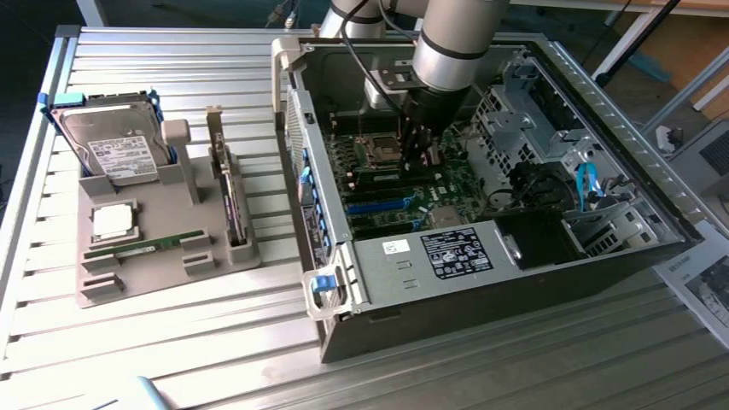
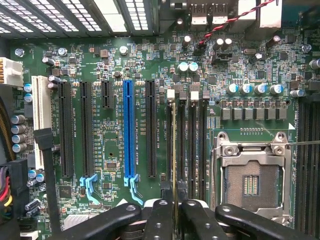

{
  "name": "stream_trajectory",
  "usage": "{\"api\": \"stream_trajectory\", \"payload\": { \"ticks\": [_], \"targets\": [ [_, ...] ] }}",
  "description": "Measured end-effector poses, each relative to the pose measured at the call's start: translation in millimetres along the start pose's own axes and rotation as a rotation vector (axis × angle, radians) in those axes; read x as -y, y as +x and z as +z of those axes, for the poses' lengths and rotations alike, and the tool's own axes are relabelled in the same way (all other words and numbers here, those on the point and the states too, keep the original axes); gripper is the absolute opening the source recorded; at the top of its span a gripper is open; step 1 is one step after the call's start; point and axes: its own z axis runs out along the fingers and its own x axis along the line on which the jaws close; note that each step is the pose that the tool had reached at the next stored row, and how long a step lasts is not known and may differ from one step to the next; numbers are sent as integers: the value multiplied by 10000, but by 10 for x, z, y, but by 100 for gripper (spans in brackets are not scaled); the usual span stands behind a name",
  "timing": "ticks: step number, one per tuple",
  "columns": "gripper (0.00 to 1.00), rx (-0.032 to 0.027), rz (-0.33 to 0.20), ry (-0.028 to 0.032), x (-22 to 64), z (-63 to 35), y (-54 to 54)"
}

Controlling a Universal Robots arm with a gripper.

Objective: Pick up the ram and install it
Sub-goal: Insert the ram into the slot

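Observation:
My gripper point(image 1: 415, 159) hangs inside the open computer case, low over the motherboard point(image 1: 393, 184) beside the CPU socket. In the wrist view the black fingers point(image 2: 159, 220) stand close together on the ram point(image 2: 174, 150). The ram shows edge-on as a thin yellowish line. It runs along the leftmost of the black memory slots point(image 2: 192, 145), and I cannot tell whether it is seated. Another green memory stick point(image 1: 148, 248) stands on edge in the grey holder tray outside the case.
The open CPU socket point(image 2: 250, 182) sits right beside the memory slots, with a blue expansion slot point(image 2: 129, 130) on the other side. The tray point(image 1: 160, 278) at the exterior view's left carries a hard drive point(image 1: 114, 149), a silver CPU chip point(image 1: 114, 222) and an upright expansion card point(image 1: 231, 205). Case walls point(image 1: 456, 256) and drive cages surround the arm.

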Motion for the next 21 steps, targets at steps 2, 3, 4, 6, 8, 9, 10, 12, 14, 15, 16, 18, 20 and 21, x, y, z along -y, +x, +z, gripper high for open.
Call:
{"api": "stream_trajectory", "payload": {
  "ticks": [2, 3, 4, 6, 8, 9, 10, 12, 14, 15, 16, 18, 20, 21],
  "targets": [
    [13, 0, -1, 0, 0, 0, 0],
    [13, 0, -2, 0, 0, 0, 0],
    [13, 0, -3, 0, 0, 0, 0],
    [13, 2, -61, 1, 0, 0, 0],
    [13, 5, -182, 4, 0, 0, 0],
    [13, 6, -230, 5, 0, 0, 0],
    [13, 8, -265, 5, 0, 0, 0],
    [13, 7, -273, 5, 0, 0, 0],
    [13, 7, -273, 5, 0, 8, 0],
    [13, 7, -274, 5, -1, 15, 0],
    [13, 6, -277, 5, -1, 18, 0],
    [13, 7, -278, 6, -1, 19, 0],
    [14, 14, -280, 10, 0, 22, -2],
    [21, 12, -279, 8, 0, 21, -1]
  ]
}}
